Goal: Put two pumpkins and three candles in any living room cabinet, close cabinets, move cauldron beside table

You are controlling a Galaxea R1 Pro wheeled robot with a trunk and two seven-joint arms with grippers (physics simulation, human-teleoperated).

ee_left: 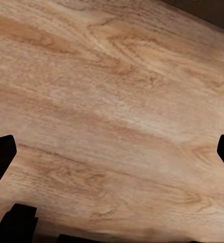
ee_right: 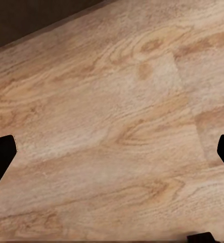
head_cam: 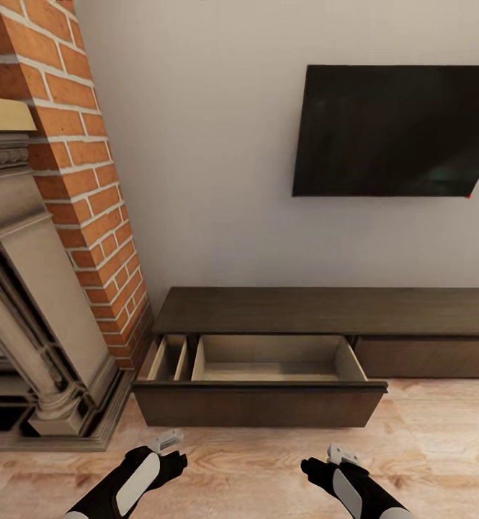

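The long dark brown cabinet (head_cam: 325, 310) runs along the wall ahead. Its left drawer (head_cam: 261, 405) is pulled out, and the pale beige inside holds nothing; a divider splits off a narrow section at its left end. The drawer front to its right (head_cam: 426, 358) is closed. My left gripper (head_cam: 166, 448) and right gripper (head_cam: 340, 460) hang low over the wooden floor in front of the drawer. In each wrist view the dark fingertips (ee_left: 1, 152) (ee_right: 1, 152) sit wide apart with bare floor between them, so both are open. The pumpkins, candles, cauldron and table are out of view.
A brick chimney (head_cam: 88, 180) and a stone fireplace surround (head_cam: 30, 303) stand close on the left, with the hearth base reaching toward the drawer's corner. A black wall-mounted TV (head_cam: 397, 130) hangs above the cabinet. Wooden floor (head_cam: 426, 447) extends to the right.
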